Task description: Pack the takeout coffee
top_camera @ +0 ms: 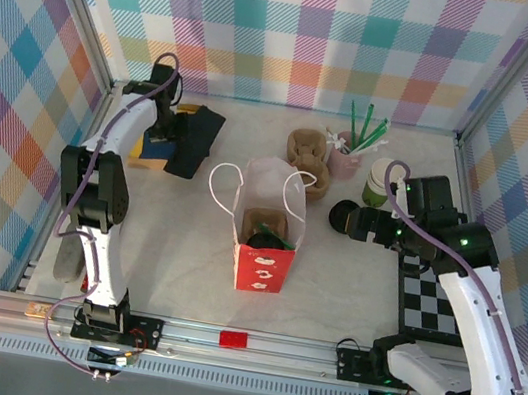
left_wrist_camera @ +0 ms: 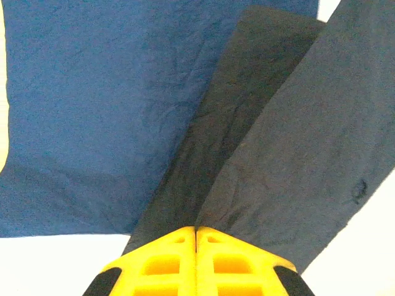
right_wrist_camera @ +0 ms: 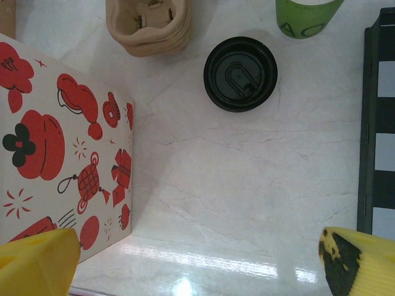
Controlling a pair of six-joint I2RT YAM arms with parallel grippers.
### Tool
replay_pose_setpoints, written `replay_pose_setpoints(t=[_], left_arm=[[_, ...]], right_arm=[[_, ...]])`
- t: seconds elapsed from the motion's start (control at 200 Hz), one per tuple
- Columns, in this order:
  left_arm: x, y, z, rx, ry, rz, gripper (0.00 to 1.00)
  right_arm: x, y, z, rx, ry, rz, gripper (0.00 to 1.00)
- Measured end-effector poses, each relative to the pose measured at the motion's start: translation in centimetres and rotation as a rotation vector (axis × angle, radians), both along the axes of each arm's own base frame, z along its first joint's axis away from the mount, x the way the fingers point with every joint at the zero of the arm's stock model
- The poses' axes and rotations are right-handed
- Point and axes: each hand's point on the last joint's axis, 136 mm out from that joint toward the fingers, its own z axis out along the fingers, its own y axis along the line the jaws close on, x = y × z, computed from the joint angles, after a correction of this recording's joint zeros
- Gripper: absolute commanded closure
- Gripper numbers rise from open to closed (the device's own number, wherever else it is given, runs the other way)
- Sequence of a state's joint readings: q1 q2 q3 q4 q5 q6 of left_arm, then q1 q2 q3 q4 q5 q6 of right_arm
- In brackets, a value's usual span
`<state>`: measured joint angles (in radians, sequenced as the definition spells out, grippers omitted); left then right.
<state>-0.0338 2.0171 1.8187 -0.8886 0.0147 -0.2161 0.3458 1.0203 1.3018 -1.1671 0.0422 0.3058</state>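
Right wrist view: your right end effector (right_wrist_camera: 197,256), spread wide, sits short of the coffee (right_wrist_camera: 241,74), so centre on it and squeeze gently.

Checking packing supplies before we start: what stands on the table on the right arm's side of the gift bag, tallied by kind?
Cups: 2 (pink cup, light-green cup)
Round black lid: 1
Cardboard carrier stack: 1
Checkered mat: 1
Total: 5
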Motion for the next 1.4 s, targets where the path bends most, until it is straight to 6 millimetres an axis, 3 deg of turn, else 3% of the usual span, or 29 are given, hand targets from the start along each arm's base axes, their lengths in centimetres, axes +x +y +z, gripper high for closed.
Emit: replay_pose_setpoints(t=[0.35,0.615,0.82,0.985,1.121,1.291,1.401], left_arm=[[0.3,0.9,-2.9,0.036,0.061,0.015,0.97],[0.6,2.7,-2.7,0.131,0.057,0.06,0.59],[0.9,3.0,-0.8,0.153,0.013,0.071,0.53],[0.9,1.7,3.8,0.181,-0.098,0.025,0.44],[0.1,-2.1,7.3,0.22,-0.176,-0.085,0.37],[-1.0,-6.5,7.3,0.312,-0.171,-0.206,0.32],[-1.9,-7.7,6.5,0.374,-0.148,-0.25,0.32]], right_arm=[[0.1,0.2,-0.3,0.004,0.014,0.006,0.01],[0.0,0.5,-0.2,0.015,0.018,0.014,0.01],[0.0,0.6,-0.2,0.024,0.019,0.02,0.01],[0.1,0.8,0.0,0.034,0.013,0.025,0.01],[0.0,1.0,0.1,0.042,0.013,0.03,0.01],[0.0,1.1,0.6,0.055,-0.011,0.034,0.01],[-0.2,1.0,0.9,0.06,-0.024,0.035,0.01]])
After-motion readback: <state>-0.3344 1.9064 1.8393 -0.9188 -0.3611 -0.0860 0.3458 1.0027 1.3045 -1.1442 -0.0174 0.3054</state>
